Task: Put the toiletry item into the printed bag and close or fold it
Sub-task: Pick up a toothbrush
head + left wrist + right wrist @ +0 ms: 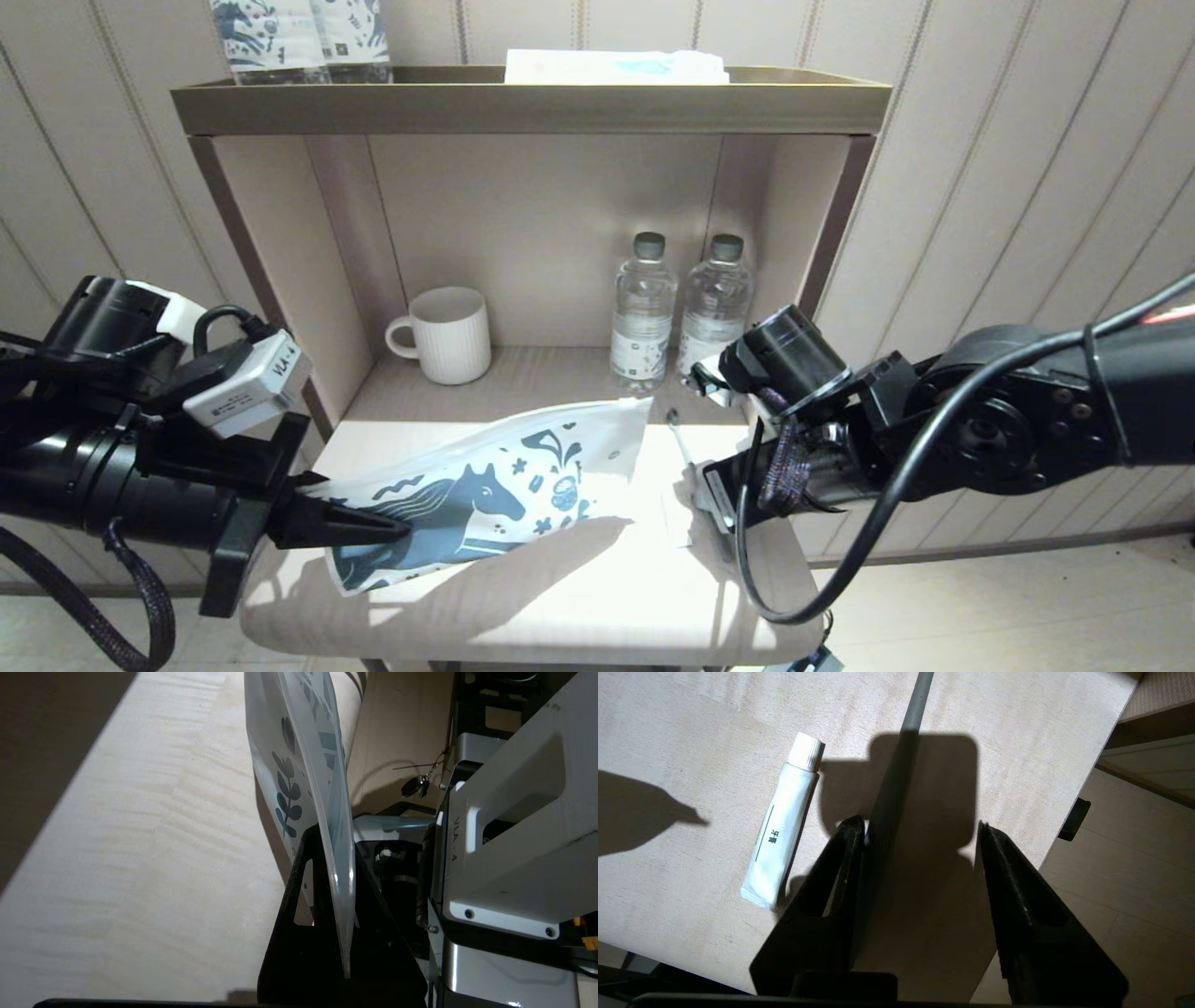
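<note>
Toothbrush (pixel 896 788) is lying on the pale wooden table (pixel 560 597), its handle running between the right gripper's (pixel 920 835) parted jaws and touching one finger, not yet clamped. A small white tube (pixel 782 826) is resting just beside it. To the left, the printed bag (pixel 485 495) is slanting up off the table, with the left gripper (pixel 355 527) pinching its lower corner tight.
</note>
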{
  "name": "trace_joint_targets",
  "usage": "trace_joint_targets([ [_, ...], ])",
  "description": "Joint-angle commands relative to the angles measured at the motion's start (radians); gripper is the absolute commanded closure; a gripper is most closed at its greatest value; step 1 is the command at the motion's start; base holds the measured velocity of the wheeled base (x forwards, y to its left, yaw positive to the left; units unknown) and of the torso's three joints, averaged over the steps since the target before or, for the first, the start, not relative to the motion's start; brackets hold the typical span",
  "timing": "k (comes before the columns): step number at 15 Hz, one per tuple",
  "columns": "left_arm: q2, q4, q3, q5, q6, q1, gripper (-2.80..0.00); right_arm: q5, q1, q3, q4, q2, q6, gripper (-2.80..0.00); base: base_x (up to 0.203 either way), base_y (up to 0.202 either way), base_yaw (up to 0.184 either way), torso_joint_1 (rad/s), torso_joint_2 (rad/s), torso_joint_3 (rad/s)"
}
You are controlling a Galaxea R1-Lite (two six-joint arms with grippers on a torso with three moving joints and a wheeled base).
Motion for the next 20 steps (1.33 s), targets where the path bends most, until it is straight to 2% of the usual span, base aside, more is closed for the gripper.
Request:
trace_joint_targets([
  [1, -0.001, 0.002, 0.0, -0.005, 0.005, 0.0, 0.0, -0.001, -0.001, -0.001, 0.004, 0.003, 0.001, -2.8, 0.0, 0.0, 0.0, 0.0, 0.0, 0.0],
  [20, -0.001, 0.002, 0.0, -0.005, 0.006, 0.0, 0.0, 0.0, 0.002, -0.011, 0.01, -0.006, -0.011, -2.8, 0.0, 0.0, 0.0, 0.0, 0.0, 0.0],
])
